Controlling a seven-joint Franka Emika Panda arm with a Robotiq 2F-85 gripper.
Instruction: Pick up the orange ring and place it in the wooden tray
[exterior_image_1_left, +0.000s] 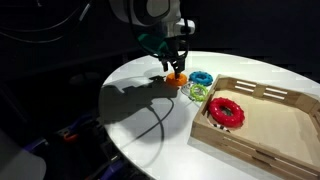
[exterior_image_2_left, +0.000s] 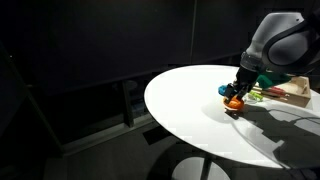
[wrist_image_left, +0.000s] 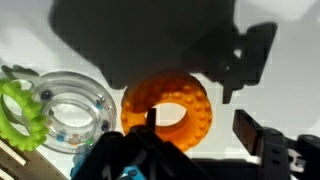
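The orange ring lies flat on the white round table, close to the blue and green rings. In the wrist view the orange ring fills the middle. My gripper is open and low over it: one finger sits at the ring's hole, the other stands outside its right edge, with a gap to the ring. The gripper also shows in both exterior views, right above the orange ring. The wooden tray stands beside the rings.
A clear ring and a green ring lie between the orange ring and the tray. A larger red ring lies in the tray. The table edge curves round; the surroundings are dark.
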